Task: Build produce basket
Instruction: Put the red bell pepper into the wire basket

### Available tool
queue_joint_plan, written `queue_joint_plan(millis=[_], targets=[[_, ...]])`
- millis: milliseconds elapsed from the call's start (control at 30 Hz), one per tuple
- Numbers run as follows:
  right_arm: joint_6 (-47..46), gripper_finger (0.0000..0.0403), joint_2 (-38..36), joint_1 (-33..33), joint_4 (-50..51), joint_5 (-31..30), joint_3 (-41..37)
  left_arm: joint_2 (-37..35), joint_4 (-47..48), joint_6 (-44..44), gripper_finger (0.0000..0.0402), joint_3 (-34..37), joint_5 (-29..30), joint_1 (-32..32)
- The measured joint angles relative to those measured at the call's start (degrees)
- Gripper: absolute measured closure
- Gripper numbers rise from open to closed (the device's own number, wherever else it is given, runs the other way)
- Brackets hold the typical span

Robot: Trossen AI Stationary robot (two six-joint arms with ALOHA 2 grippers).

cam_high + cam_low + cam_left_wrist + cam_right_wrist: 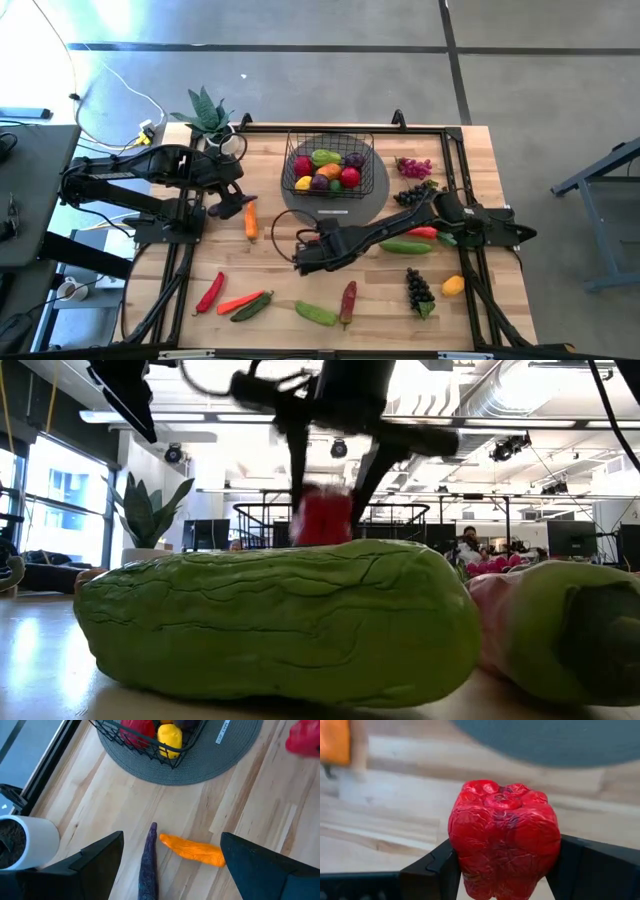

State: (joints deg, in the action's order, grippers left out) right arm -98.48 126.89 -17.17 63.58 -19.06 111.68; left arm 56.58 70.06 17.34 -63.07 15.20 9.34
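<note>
- Right gripper (pixel 505 865) pinching red pepper (pixel 504 837) mid-table, near the mat (pixel 372 196), probably bound for the basket (pixel 329 172).
- Basket on the mat toward the far edge, already holding produce (pixel 328 170).
- Left gripper (pixel 170 857) spread, hovering over an orange pepper (pixel 192 849) near the left edge.
- Cucumber (pixel 405 246) and chilli (pixel 348 300) lying loose toward the near edge; nothing obviously blocking the way.

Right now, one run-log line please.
right gripper: shut on red pepper, near mat | left gripper: open over carrot | basket: part filled

Black wire basket (pixel 329 166) of produce (pixel 327 172) on grey round mat (pixel 372 195)
</note>
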Motion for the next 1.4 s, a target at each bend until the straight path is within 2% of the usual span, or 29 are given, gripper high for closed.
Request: queue_joint_plan(millis=[300, 500, 700, 967, 1200, 1400], targets=[[8.2, 0.0205, -7.0, 4.2, 7.4, -5.7, 0.0, 0.0, 0.0, 0.0, 0.0078, 0.0, -1.7, 0.0], [21.2, 0.0204, -10.7, 9.7, 8.1, -7.0, 0.0, 0.0, -0.1, 0.5, 0.0078, 0.0, -2.0, 0.0], [38.8, 0.0204, -14.5, 16.8, 8.3, -6.1, 0.0, 0.0, -1.0, 3.0, 0.0078, 0.0, -2.1, 0.0], [65.1, 0.0203, -16.7, 27.4, 9.0, 3.7, 0.0, 0.0, -1.5, 7.2, 0.0078, 0.0, -1.7, 0.1], [83.8, 0.0203, -16.7, 34.1, 9.9, 14.3, 0.0, 0.0, -1.5, 8.1, 0.0078, 0.0, -1.6, 0.1], [95.3, 0.0203, -16.7, 36.5, 11.2, 17.4, 0.0, 0.0, -1.4, 9.4, 0.0078, 0.0, -0.7, 0.1]])
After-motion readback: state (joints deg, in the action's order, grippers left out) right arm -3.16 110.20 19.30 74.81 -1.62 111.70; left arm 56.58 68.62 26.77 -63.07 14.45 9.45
